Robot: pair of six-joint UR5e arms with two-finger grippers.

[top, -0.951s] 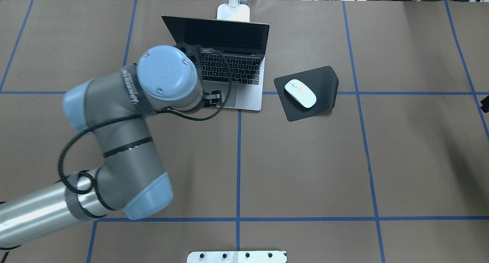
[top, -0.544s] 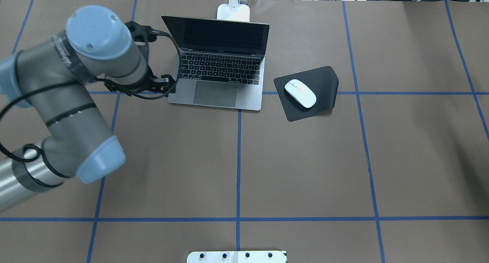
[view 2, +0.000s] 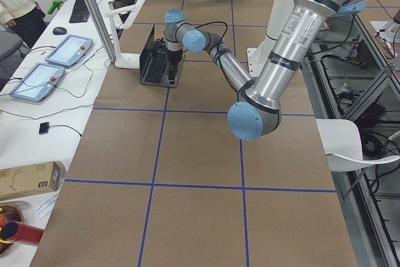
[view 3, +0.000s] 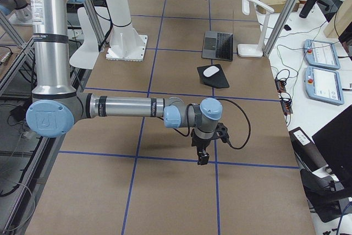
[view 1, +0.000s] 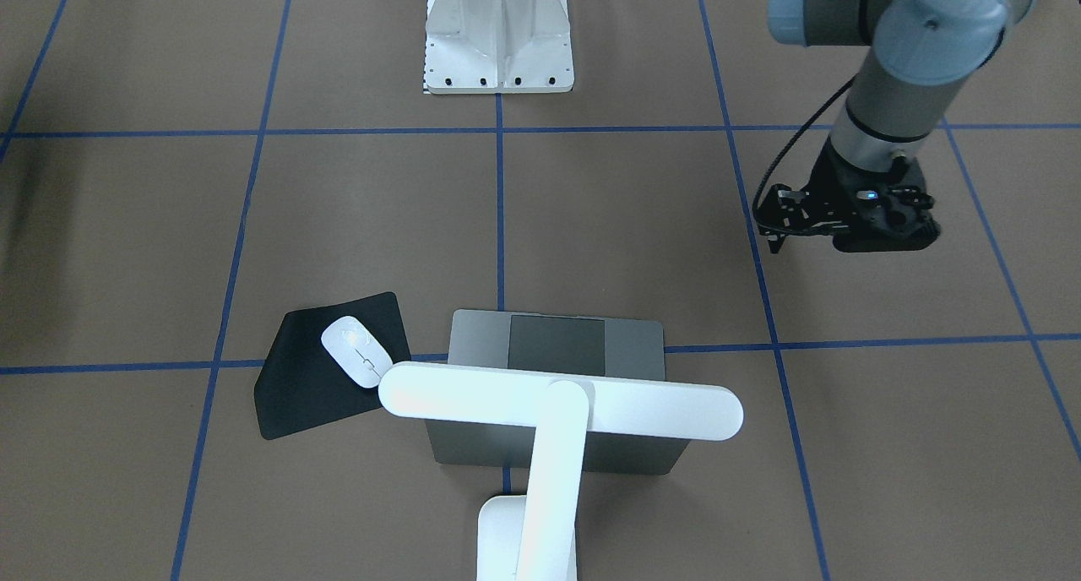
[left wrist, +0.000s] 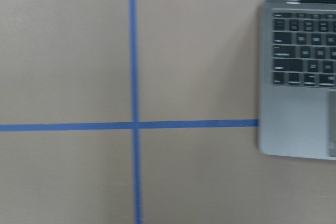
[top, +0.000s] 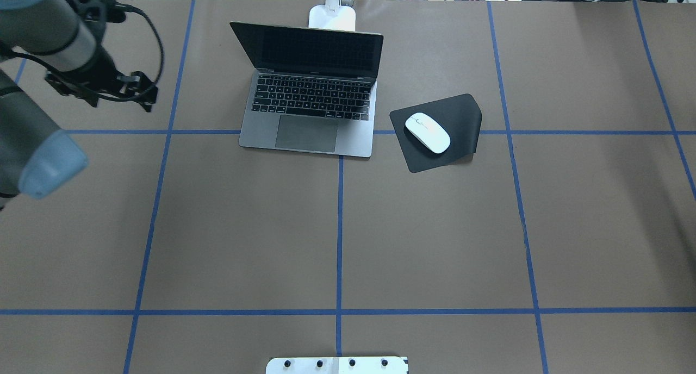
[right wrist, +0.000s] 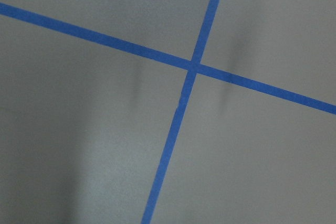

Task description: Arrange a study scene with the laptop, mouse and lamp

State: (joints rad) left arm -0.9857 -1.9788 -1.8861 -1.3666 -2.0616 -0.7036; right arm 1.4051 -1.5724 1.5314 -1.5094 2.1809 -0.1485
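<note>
The laptop [top: 310, 116] stands open at the table's far middle, its screen dark; its left corner shows in the left wrist view [left wrist: 299, 103]. The white mouse [top: 427, 132] lies on a black mat to its right. The lamp [view 1: 557, 402] stands behind the laptop with its bar head over the lid, and its base [top: 332, 16] is at the far edge. My left gripper [view 1: 885, 241] hangs over bare table left of the laptop and holds nothing; I cannot tell if it is open. My right gripper [view 3: 202, 157] shows in the exterior right and left views, low over the table.
The thin black mat [top: 454, 121] has one curled corner. A white ribbed bolted mount [view 1: 498, 40] sits at the robot's side of the table. Blue tape lines cross the brown tabletop [top: 435, 243]. Operators' desks with tablets flank the far edge.
My left arm has swung away from over the laptop's keyboard, leftwards and towards the far left of the table. The laptop, mouse and lamp have not moved.
</note>
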